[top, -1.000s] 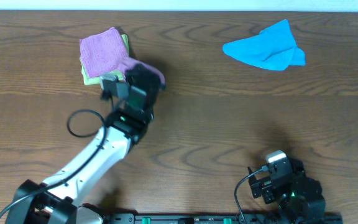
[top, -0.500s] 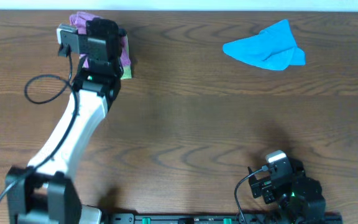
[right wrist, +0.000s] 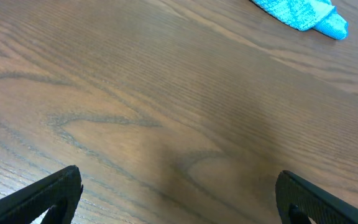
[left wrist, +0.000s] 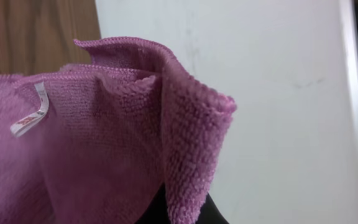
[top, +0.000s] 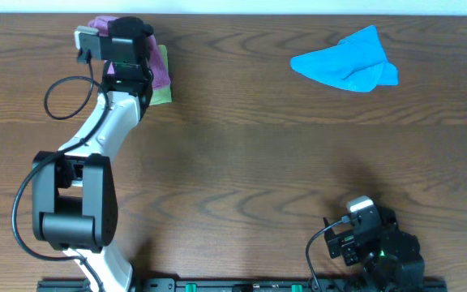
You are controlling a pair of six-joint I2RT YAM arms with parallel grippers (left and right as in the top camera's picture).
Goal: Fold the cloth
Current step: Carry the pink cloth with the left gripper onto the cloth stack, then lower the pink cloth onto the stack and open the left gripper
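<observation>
Three cloths lie on the wooden tabletop (top: pixel 242 154), one of each colour: mauve, yellow-green and blue. At the far left corner the left arm reaches out to the back edge, and the left fingers (top: pixel 125 40) are closed tight on the cloth (top: pixel 161 73), the dull mauve one. It is bunched under and around the fingers, with folds showing on both sides of them. It rests on top of the single green cloth (top: pixel 163 95), of which only a strip shows along the right and lower edge. In the left wrist view the mauve terry fills the left half of the picture, a doubled edge rising from the dark finger at the bottom. Behind it a plain white surface (left wrist: pixel 278 93) lies beyond the edge of the wood. One small white label (left wrist: pixel 30 118) is sewn into the hem; it carries a red mark too small to read. No other writing or brand shows anywhere. Further right, near the back edge and well apart from the other two, the single blue cloth (top: pixel 347 65) lies crumpled. At the front right the right fingers (top: pixel 355 239) are spread wide and hold nothing. Their two dark tips (right wrist: pixel 48 193) sit at either side of the right wrist view, with bare wood between them.
</observation>
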